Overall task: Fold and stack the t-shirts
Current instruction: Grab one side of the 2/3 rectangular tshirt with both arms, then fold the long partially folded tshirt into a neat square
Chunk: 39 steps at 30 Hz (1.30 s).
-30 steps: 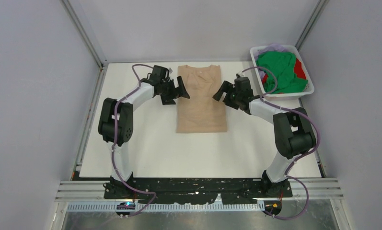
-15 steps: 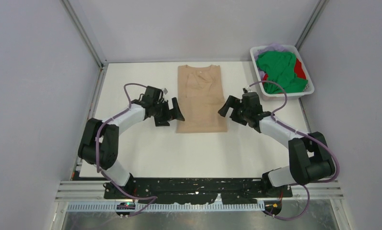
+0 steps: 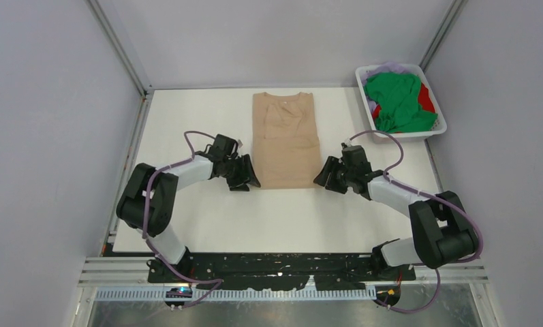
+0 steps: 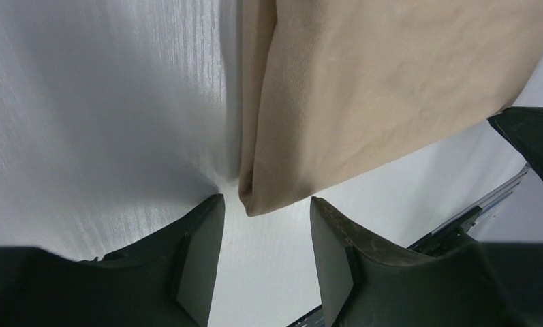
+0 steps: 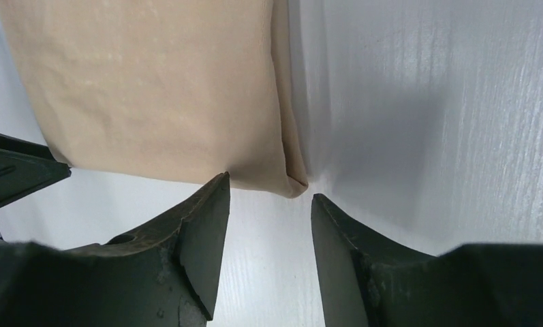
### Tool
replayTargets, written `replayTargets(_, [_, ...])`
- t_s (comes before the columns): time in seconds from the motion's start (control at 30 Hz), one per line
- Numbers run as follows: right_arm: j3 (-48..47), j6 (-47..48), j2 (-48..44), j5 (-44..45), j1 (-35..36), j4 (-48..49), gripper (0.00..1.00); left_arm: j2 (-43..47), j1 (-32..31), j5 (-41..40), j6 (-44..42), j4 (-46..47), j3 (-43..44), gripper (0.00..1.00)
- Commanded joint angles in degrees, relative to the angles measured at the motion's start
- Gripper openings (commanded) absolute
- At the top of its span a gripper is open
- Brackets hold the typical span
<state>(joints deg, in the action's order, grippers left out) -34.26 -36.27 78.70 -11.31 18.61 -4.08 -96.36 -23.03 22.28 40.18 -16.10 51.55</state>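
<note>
White table (image 3: 207, 225), two arms reaching in from the near edge. Beige t-shirt (image 3: 286, 143) lies flat at table centre, already a narrow lengthwise strip with the sleeves tucked in, collar at the far end and hem toward the arms; judged ready for a crosswise fold, hem carried up to the collar. White basket (image 3: 406, 136) sits at the far right corner, well apart from the beige shirt, holding the unfolded ones: a green t-shirt (image 3: 399, 102) on top, a red t-shirt (image 3: 426, 97) showing at its right, a lilac t-shirt (image 3: 390, 67) peeking at the far rim. Left gripper (image 3: 246, 178) is low at the near-left hem corner, right gripper (image 3: 323, 178) mirrored at the near-right corner, presumably so both corners lift together and the hem stays straight. Wrist views: left gripper (image 4: 266, 199) has its fingers spread, the layered corner lying at the mouth of the gap, not pinched. Right gripper (image 5: 270, 187) likewise spread, the corner just ahead of its fingertips. Nothing held by either. Risk as judged: a pinch may catch only the top layer.
</note>
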Motion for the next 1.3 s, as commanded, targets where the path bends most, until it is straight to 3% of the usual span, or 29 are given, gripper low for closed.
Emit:
replayTargets(0.0, [0.1,-0.3,1.9,-0.7,0.3,3.0,0.52,-1.3,-0.9,-0.6,0.3,2.1,1.4,0.49])
replayTargets(0.2, [0.0,-0.6,5.2,-2.3,0.5,5.1,0.44,-3.4,-1.2,-1.1,0.6,2.0,2.6,0.35])
replayTargets(0.3, [-0.2,-0.9,6.5,-2.5,0.6,6.2,0.35,-4.9,-1.4,-1.0,0.6,1.9,3.8,0.27])
replayTargets(0.33, [-0.3,-0.9,7.2,-2.7,0.6,6.3,0.32,-5.4,-1.3,-1.2,0.6,2.0,4.1,0.2])
replayTargets(0.37, [-0.3,-1.0,7.4,-3.1,0.7,6.6,0.26,-5.7,-1.3,-1.3,0.7,2.0,4.3,0.04])
replayTargets(0.4, [-0.2,-1.1,7.7,-3.3,0.7,6.9,0.23,-6.0,-1.3,-1.4,0.7,2.0,4.4,0.0])
replayTargets(0.53, [0.8,-0.6,6.3,-4.5,1.0,7.3,0.06,-4.0,-1.7,-2.0,0.1,2.7,3.0,0.0])
replayTargets(0.8, [7.6,2.4,-6.6,-10.8,2.7,-0.4,0.05,12.8,-5.2,-5.0,0.3,2.7,-10.5,0.0])
replayTargets(0.97, [11.5,3.2,-23.8,-13.2,4.6,-10.5,0.05,29.8,-9.3,-7.3,3.0,-1.5,-19.9,0.0])
replayTargets(1.13, [9.6,3.6,-41.4,-12.1,9.0,-19.2,0.05,47.5,-13.8,-8.0,5.7,-8.1,-21.8,0.0])
replayTargets(1.27, [7.3,1.8,-50.1,-12.7,9.4,-18.7,0.05,57.8,-14.3,-9.6,6.7,-12.2,-20.2,0.0])
